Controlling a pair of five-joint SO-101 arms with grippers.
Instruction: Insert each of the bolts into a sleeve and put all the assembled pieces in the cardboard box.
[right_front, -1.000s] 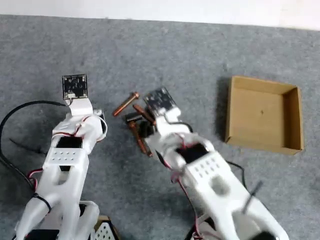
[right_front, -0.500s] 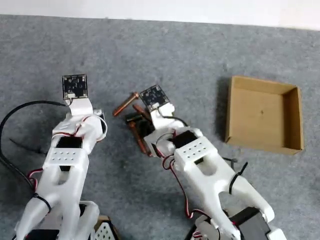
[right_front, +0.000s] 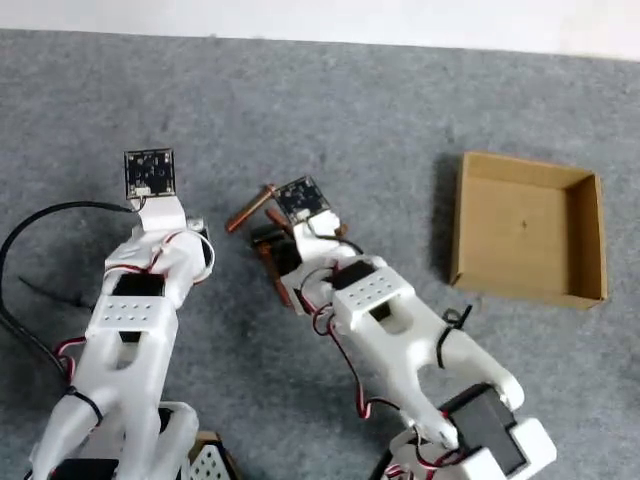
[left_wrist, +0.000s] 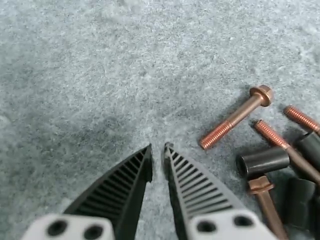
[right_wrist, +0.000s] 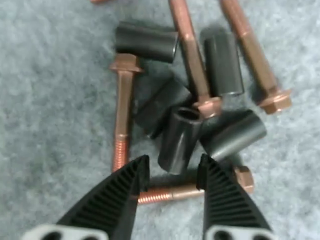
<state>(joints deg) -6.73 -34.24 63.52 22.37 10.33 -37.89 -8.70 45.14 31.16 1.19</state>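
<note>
The left gripper (left_wrist: 157, 147) hangs over bare mat (left_wrist: 75, 60), its fingers almost together and nothing between them. Near it lies a lone bolt (left_wrist: 237, 116), and beyond that the pile (right_wrist: 192, 85) begins. There the bolts and sleeves lie mixed, some touching and some across each other. No bolt seems to be inside a sleeve, though where pieces overlap I cannot be fully sure.

The right gripper (right_wrist: 173, 159) is low over this pile, its fingers spread apart and empty. A tilted sleeve (right_wrist: 180, 139) shows its open end just ahead of the gap between them, and a cross bolt (right_wrist: 192, 191) lies on the mat under the tips. To the right, well apart from the pile, is the box (right_front: 458, 222), with nothing visible in it.

I judge the task is at its start, and the step in hand is picking up a first sleeve. The next move calls for lowering the right fingers to both sides of that sleeve. They should then close without catching the sleeve that touches it or the cross bolt.
</note>
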